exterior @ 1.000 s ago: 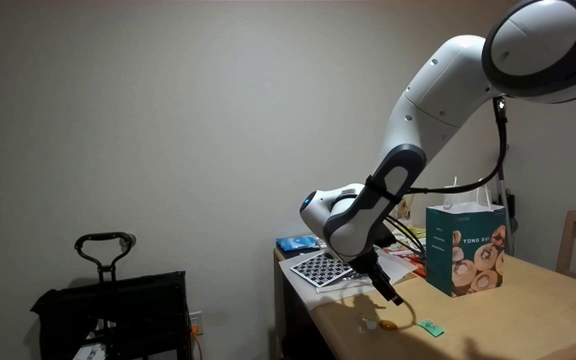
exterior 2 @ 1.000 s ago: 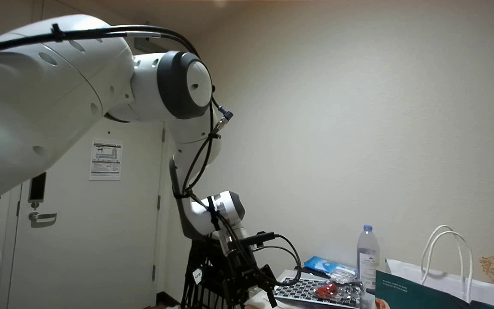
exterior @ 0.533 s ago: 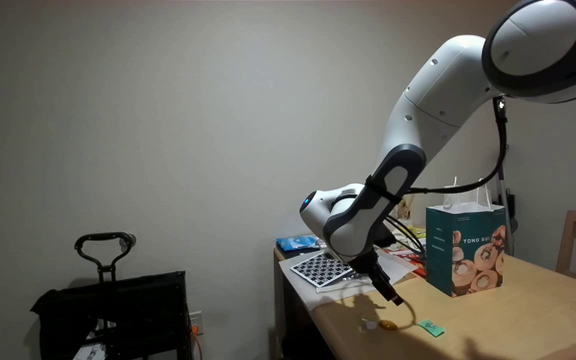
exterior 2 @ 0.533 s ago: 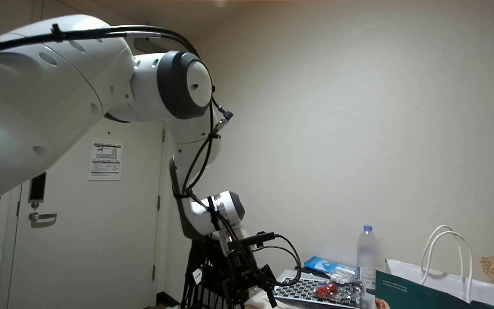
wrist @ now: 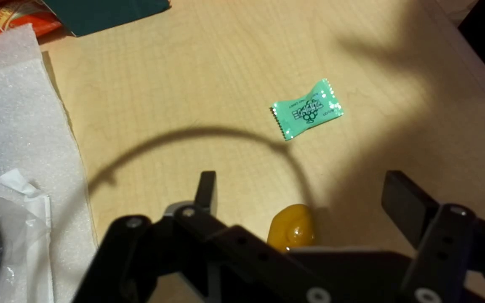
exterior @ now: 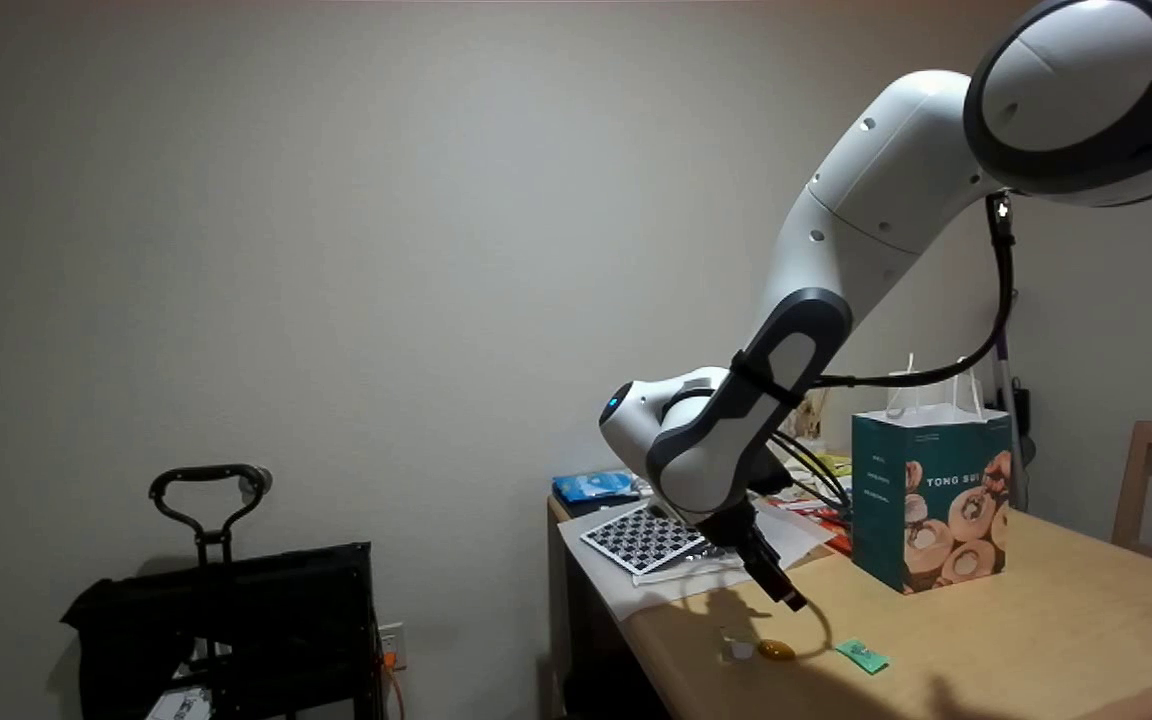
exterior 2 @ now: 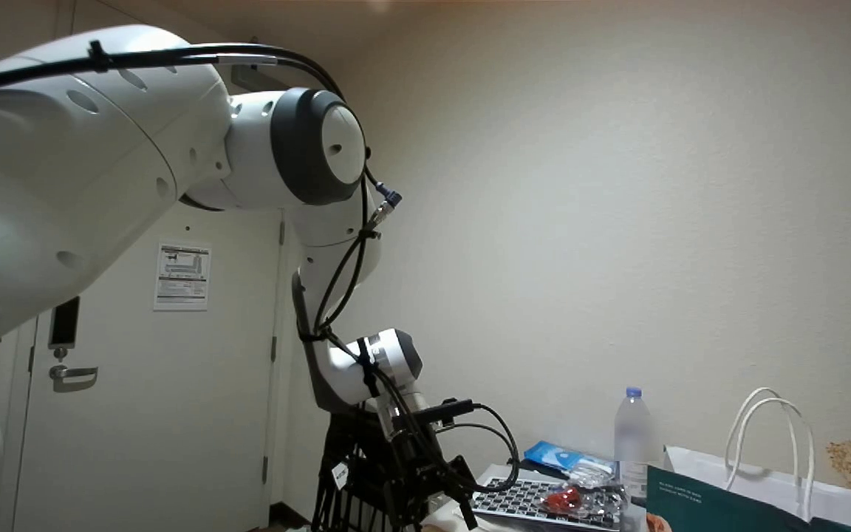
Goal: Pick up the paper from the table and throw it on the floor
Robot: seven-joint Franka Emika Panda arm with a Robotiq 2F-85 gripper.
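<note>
The table (exterior: 1086,620) has a pale tan wooden top, which also fills much of the wrist view (wrist: 175,75). A small white, partly clear scrap (exterior: 740,650), perhaps the paper, lies near the table edge beside a shiny amber lump (exterior: 776,650). I cannot tell its material, and the scrap is not seen in the wrist view. A flat green wrapper (exterior: 862,656) lies on the other side of the lump. My gripper (wrist: 301,189) is open and empty above the table. The amber lump (wrist: 291,227) shows between its fingers, and the green wrapper (wrist: 307,110) lies beyond the fingertips.
A teal printed bag (exterior: 931,500) stands behind the gripper. A checkered board (exterior: 644,538) lies on a white sheet (exterior: 791,532) at the table's far end. A bottle (exterior 2: 633,436) stands there too. A black folded cart (exterior: 236,620) is by the wall.
</note>
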